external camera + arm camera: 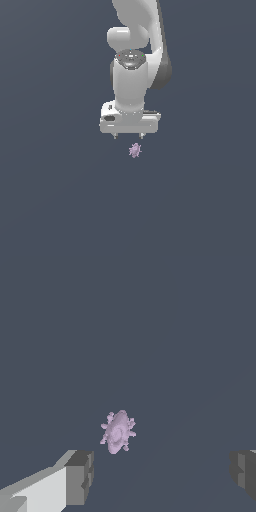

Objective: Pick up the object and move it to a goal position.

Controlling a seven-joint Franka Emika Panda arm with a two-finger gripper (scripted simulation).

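Lumpy matt lilac object (118, 432); smooth grey-tipped fingers (80, 477).

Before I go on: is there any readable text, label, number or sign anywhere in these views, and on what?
None. No word, number, label or sign is readable in either view. The white gripper carries no legible marking; a small reddish spot on the dark joint cap above it is too small to read. The lilac object, the grey fingers and the plain dark ground bear no text.

Plain dark slate-grey surface (50, 200) fills whole view.
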